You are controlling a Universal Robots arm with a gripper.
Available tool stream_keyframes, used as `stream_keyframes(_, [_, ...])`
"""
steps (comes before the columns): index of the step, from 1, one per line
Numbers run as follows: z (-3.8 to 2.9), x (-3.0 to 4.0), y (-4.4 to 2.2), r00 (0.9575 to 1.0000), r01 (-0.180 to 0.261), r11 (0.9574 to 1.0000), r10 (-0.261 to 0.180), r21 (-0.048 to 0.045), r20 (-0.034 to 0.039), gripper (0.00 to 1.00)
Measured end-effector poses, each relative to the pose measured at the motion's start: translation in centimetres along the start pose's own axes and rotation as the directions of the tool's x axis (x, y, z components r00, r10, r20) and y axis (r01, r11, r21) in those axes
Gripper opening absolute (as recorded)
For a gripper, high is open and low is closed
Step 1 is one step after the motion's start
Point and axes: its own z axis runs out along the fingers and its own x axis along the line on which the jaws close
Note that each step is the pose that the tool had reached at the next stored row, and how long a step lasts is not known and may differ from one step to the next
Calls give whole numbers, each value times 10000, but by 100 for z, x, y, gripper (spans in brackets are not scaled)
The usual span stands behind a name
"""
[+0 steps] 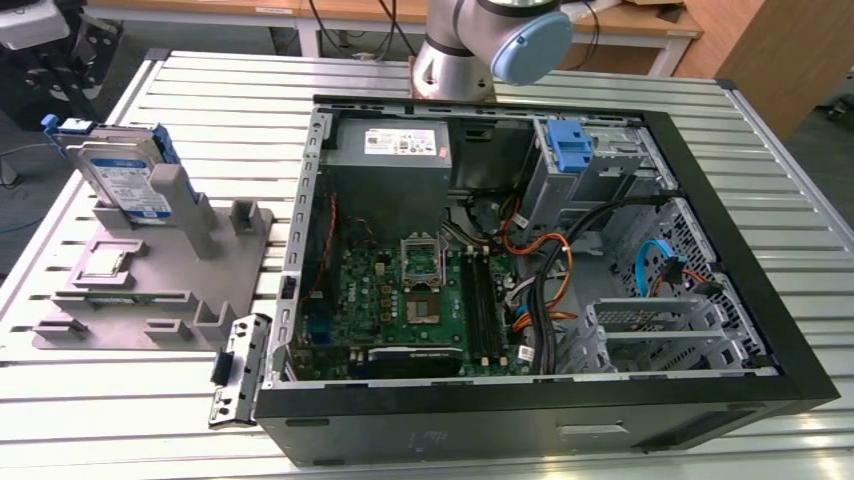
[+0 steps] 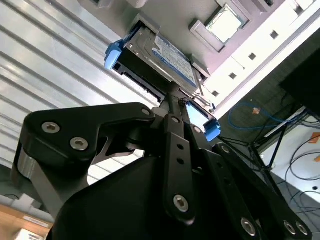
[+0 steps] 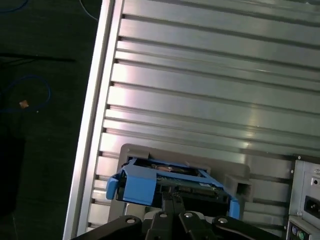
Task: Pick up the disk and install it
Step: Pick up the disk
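While one disk point(image 1: 127, 175) stands on edge in one grey holder point(image 1: 147, 290), my gripper point(image 2: 171, 92) hovers near it. My two fingers point(image 2: 173, 116) sit drawn together, gripping nothing.

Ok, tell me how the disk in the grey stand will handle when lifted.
Probably stiff and heavy for its size: the disk looks metal-cased. Its bare metal faces may be slippery; the blue rails look grippier. Standing on edge in the grey stand, it could tip once freed.
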Motion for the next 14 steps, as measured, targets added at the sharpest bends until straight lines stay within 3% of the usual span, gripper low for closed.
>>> stream_keyframes(3, [2, 0, 0, 9985, 556, 9985, -556, -11, -24, 11])
stream_keyframes(7, [5, 0, 0, 9919, 1271, 9919, -1271, -28, -53, 11])
stream_keyframes(11, [10, 0, 0, 9799, 1991, 9800, -1991, -47, -83, 11])
stream_keyframes(14, [15, 0, -1, 9678, 2515, 9678, -2515, -62, -105, 11])
